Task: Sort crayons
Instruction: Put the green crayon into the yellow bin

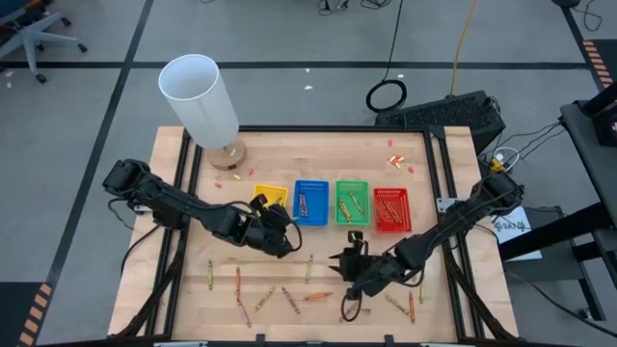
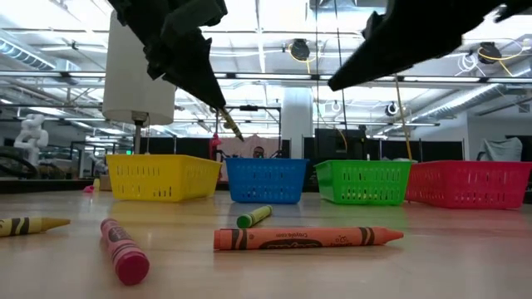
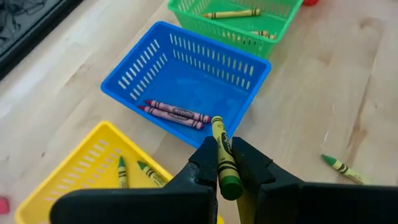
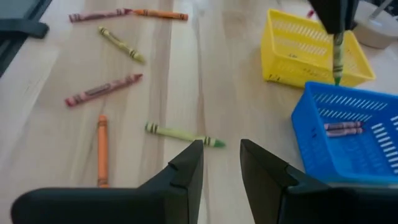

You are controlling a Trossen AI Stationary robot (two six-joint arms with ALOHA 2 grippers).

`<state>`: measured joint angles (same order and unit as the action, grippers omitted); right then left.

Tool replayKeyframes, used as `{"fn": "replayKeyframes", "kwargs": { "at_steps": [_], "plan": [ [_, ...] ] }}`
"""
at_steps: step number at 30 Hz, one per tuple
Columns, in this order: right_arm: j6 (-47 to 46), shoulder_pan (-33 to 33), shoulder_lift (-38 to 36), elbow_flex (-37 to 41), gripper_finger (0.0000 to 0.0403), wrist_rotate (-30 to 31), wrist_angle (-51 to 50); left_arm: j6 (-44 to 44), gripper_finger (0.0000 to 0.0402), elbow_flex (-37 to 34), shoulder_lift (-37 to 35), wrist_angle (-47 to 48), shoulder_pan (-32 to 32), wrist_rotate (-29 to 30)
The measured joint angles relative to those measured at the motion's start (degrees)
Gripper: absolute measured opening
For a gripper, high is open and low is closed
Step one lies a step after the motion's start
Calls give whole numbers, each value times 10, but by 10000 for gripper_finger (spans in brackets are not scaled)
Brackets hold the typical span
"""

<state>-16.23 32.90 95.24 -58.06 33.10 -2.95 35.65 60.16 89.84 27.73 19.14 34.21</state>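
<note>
Left wrist view: left gripper (image 3: pixel 225 163) pinches a thin yellow-green wax crayon (image 3: pixel 224 155) upright, hovering near the front walls of the blue plastic tray (image 3: pixel 186 74) and yellow plastic tray (image 3: pixel 68 174). Risk, as I judge it: released here, the stick could fall between trays or into blue. Right gripper (image 4: pixel 221 155), fingers parted and empty, hangs over loose crayons (image 4: pixel 102 90) mid-bench.

Two slim, jointed black arms are seen, with thin cables trailing beside them. Each hand, the left hand (image 3: pixel 227 171) and the right hand (image 4: pixel 221 163), is formed of two blunt, matte black fingers.
</note>
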Motion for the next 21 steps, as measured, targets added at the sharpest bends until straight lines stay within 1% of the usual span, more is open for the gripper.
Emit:
{"fn": "replayKeyframes", "kwargs": {
  "at_steps": [5,10,16,21],
  "plan": [
    [8,-14,0,0,93,-1,-7,1,20,0,-8,4,-6,14],
    [5,-14,0,0,93,-2,-24,37,20,0,-34,31,-7,19],
    [4,-13,0,0,93,-2,-29,100,20,0,-63,112,-7,24],
    [4,-13,0,0,93,-2,-33,171,20,0,-64,194,-7,29]
  ]
}}
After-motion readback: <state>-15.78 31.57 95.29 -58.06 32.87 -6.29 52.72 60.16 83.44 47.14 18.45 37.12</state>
